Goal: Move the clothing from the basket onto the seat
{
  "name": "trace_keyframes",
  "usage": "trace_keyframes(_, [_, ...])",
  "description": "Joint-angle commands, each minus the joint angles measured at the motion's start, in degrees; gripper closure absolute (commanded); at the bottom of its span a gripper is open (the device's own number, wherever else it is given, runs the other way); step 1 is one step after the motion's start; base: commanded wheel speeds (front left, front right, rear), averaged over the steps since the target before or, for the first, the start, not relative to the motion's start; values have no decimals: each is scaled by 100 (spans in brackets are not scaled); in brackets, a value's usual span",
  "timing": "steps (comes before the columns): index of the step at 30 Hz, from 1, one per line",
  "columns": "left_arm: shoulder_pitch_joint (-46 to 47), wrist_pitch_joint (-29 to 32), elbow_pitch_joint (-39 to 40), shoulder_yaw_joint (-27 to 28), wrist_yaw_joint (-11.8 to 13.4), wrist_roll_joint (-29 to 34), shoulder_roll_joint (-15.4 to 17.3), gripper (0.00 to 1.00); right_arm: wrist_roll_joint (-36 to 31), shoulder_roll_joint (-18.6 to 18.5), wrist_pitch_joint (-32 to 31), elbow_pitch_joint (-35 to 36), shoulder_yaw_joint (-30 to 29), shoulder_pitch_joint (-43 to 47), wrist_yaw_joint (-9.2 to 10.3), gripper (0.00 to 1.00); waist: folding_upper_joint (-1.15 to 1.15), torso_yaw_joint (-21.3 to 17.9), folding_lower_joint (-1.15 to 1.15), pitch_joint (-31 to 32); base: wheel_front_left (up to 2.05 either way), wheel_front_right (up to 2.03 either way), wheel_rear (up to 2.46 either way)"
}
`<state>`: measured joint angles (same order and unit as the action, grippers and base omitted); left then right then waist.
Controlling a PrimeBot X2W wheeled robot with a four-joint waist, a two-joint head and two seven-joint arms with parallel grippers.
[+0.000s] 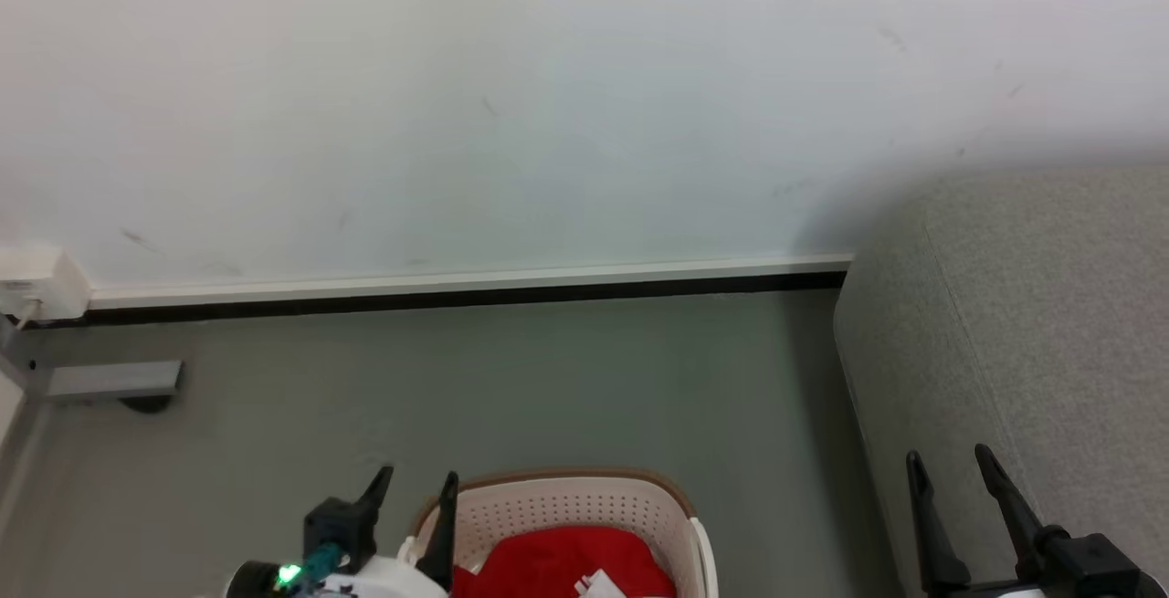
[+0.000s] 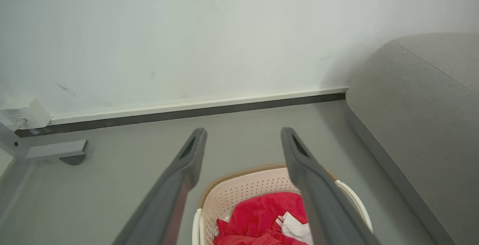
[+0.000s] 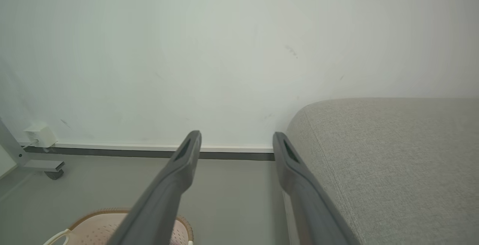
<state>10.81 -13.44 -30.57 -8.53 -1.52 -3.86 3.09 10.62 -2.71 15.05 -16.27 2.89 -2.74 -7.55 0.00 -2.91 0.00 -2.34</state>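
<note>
Left claw point(image 1: 415, 481), right claw point(image 1: 950, 456) — agape, empty

In the head view, the bottom edge cut off the basket point(image 1: 584, 499), leaving its far rim and wall, and cut through the clothing point(image 1: 548, 557) inside. The left end effector point(image 1: 415, 481) covered the basket's left rim. The seat point(image 1: 1050, 324) ran out of frame at the right and bottom. Any writing on the white patch on the red clothing couldn't be read. In the left wrist view, 1 dark finger point(image 2: 318, 200) hid the basket's right side.
</note>
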Motion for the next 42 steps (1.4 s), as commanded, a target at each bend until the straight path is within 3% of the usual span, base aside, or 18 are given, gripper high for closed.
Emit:
trace_keyframes(1, [123, 61, -68, -40, -37, 66, 64, 0, 48, -32, 19, 30, -3, -55, 12, 0, 0, -160, 0, -179, 0, 0, 0])
trace_keyframes(9, [730, 1069, -796, -578, -414, 201, 127, 0, 110, -29, 17, 153, 55, -322, 12, 0, 0, -604, 0, -752, 0, 0, 0])
trace_keyframes(18, [1456, 1727, -1730, -921, -545, 73, 189, 0, 146, -28, 12, 272, 125, -685, 12, 0, 0, -973, 0, -1472, 0, 0, 0])
trace_keyframes(42, [3149, 1858, -3741, -1403, -472, 353, 489, 0, 258, -26, 9, 778, 304, -1361, 12, 0, 0, -1305, 0, -3420, 0, 0, 0])
